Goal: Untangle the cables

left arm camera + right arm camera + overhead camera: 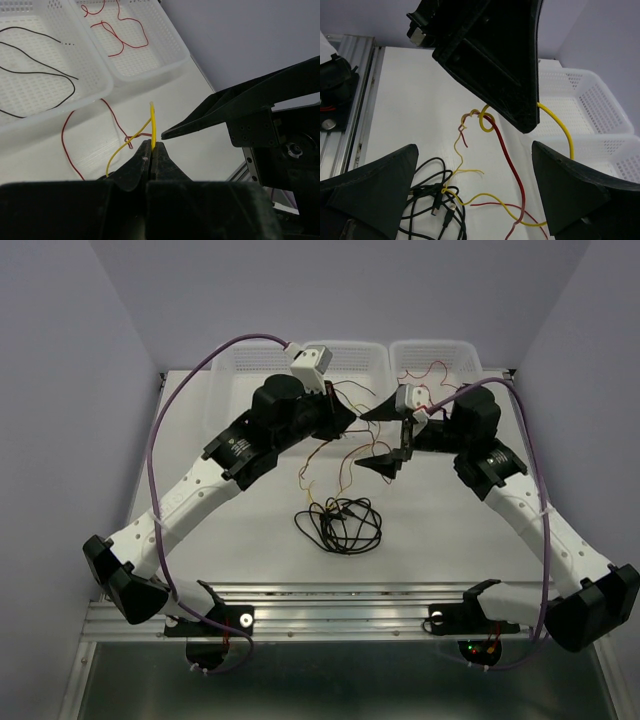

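Tangled cables [343, 512] lay mid-table. A black coil [436, 204] sat nearest the arm bases, with a thin yellow wire [560, 125] and a red wire [510, 165] trailing from it toward the far edge. The left gripper [151, 146] was clenched on the yellow wire. A short end of the wire stood up above the closed fingertips, and the rest arched down to the table. The right gripper [474, 146] faced it with jaws spread wide, holding nothing, one fingertip just beside the left gripper's tips. Two white baskets stood side by side at the far edge. The left basket [50, 114] held loose black wires and the right basket [150, 67] held loose red ones.
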